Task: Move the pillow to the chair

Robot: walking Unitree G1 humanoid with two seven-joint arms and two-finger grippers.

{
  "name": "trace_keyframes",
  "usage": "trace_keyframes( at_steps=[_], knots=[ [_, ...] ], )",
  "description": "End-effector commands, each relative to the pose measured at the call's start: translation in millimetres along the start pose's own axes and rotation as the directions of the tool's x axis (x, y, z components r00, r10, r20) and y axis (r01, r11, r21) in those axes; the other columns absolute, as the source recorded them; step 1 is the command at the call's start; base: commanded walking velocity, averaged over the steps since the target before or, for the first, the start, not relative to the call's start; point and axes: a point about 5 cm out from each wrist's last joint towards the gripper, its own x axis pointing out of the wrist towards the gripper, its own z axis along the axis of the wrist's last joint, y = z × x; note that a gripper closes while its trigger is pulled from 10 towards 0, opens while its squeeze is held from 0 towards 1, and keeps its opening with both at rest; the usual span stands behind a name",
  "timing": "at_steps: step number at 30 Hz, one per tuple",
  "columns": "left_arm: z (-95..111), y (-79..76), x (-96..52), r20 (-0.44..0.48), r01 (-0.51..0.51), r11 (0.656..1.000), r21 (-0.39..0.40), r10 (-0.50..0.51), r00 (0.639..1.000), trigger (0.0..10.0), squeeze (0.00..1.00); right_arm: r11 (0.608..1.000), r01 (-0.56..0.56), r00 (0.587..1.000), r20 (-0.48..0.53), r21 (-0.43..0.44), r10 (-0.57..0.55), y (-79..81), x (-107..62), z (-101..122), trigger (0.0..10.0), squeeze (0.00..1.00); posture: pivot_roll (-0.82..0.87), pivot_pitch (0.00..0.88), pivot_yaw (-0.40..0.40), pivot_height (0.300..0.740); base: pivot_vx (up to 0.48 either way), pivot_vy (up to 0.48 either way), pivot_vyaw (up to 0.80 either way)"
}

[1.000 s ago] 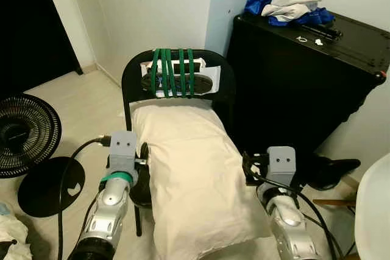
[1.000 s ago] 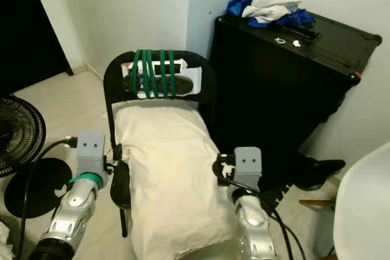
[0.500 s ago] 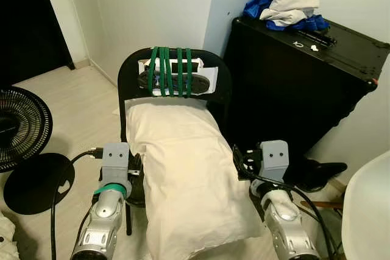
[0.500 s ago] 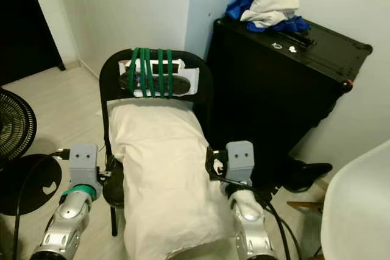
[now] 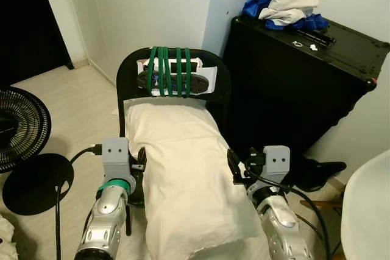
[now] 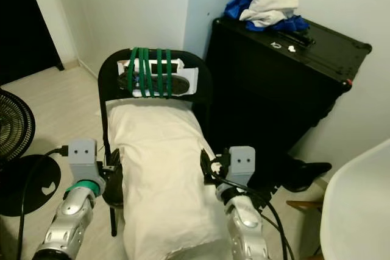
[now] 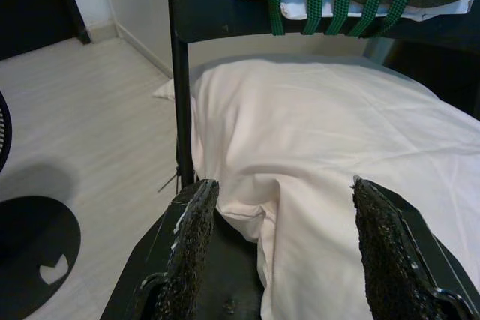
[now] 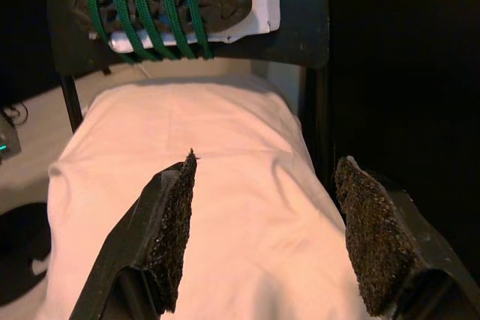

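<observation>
The white pillow (image 5: pixel 186 172) lies along the black chair (image 5: pixel 131 74), its near end overhanging the seat's front. The left gripper (image 7: pixel 281 241) and right gripper (image 8: pixel 262 241) flank it, fingers spread apart. The head views add a black cabinet (image 5: pixel 304 83) beside the chair; the wrist views show the green cord (image 8: pixel 142 5) on the backrest up close.

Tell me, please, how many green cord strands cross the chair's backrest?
5 green cord strands side by side, wrapped over the dark object and white paper on the black chair's backrest, above the pillow. Further turns behind may be hidden.

No writing, label or number can be read — anywhere here.
</observation>
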Motion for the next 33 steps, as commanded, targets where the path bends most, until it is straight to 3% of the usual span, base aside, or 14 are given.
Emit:
trace_keyframes(
  at_steps=[1,4,12,19,26,33],
  knots=[
    [-3.8,0.9,-1.2,-0.015,0.003,0.999,0.034,-0.002,1.000,10.0,0.00,0.999,0.000,0.999,-0.044,-0.039,-0.002,0.1,-1.4,-6.4,10.0,0.00,0.06,0.000,0.016,0.740,0.000,0.000,0.00],
    [-3.7,1.4,-0.8,-0.007,-0.003,0.997,0.072,0.004,1.000,10.0,0.00,0.995,-0.009,0.999,-0.049,-0.096,0.004,-0.3,-1.9,-7.9,10.0,0.00,0.06,0.000,0.012,0.740,0.000,0.000,0.00],
    [7.1,10.4,4.7,0.046,-0.063,0.996,0.060,0.060,0.997,10.0,0.00,0.986,-0.045,0.999,-0.004,-0.159,0.045,-0.8,-0.9,0.3,10.0,0.00,0.05,0.000,0.005,0.740,0.000,0.000,0.00],
    [44.9,15.2,15.0,0.216,-0.093,0.996,-0.010,0.093,0.972,10.0,0.00,0.983,-0.062,0.997,0.025,-0.172,0.068,-1.0,-2.8,3.8,10.0,0.00,0.05,0.000,0.022,0.740,0.000,0.000,0.00],
    [35.1,15.6,17.0,0.145,-0.071,0.997,0.043,0.064,0.987,10.0,0.00,0.984,-0.045,0.998,0.023,-0.172,0.050,1.0,-7.7,-0.5,10.0,0.00,0.05,0.000,0.036,0.740,0.000,0.000,0.00],
    [17.2,17.5,7.0,0.091,-0.074,0.995,0.070,0.067,0.994,10.0,0.00,0.981,-0.003,1.000,0.007,-0.193,0.004,-1.4,-8.4,-6.4,10.0,0.00,0.07,0.003,0.037,0.740,0.000,0.000,0.00]
  ],
)
